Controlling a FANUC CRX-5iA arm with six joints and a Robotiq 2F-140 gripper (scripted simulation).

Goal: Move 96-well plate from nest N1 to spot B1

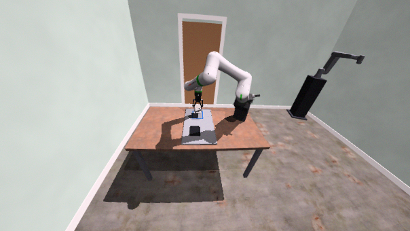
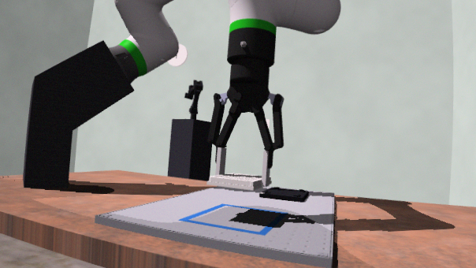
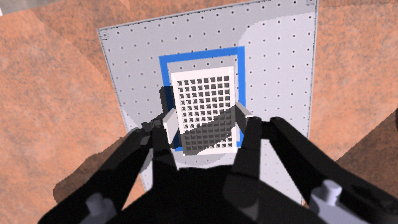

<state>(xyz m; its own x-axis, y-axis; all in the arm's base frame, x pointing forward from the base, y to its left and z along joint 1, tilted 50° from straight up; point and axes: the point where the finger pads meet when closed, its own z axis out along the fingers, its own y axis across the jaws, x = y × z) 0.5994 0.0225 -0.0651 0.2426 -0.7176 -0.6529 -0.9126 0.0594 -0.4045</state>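
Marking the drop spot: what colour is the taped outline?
Blue: the taped outline shows best in the wrist view.

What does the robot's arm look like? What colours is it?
The arm is smooth, round and white, with bright green rings at its joints and a black base block. The gripper is black, with thin jointed bars like spider legs that end in flat pale-grey fingers. No cables show.
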